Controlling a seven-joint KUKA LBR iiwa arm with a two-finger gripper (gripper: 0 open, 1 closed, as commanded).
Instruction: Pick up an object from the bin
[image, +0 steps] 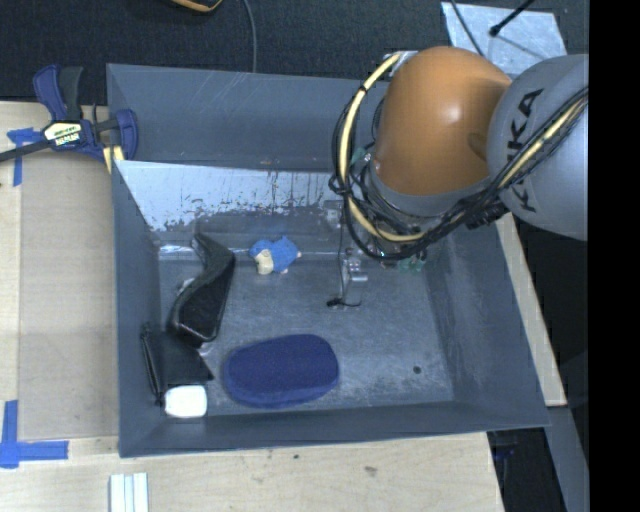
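Gripper (348, 290) hangs low over bare floor near the middle of the bin (135, 330); whether it is spread or pressed together cannot be told. Nearest lies a small blue-and-cream piece (272, 254), to its left by the back wall; a dark blue oval pad (280, 369) sits nearer the front.

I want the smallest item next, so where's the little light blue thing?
In the camera view, the little light blue thing lies near the bin's back wall, between the black object to its left and the gripper to its right.
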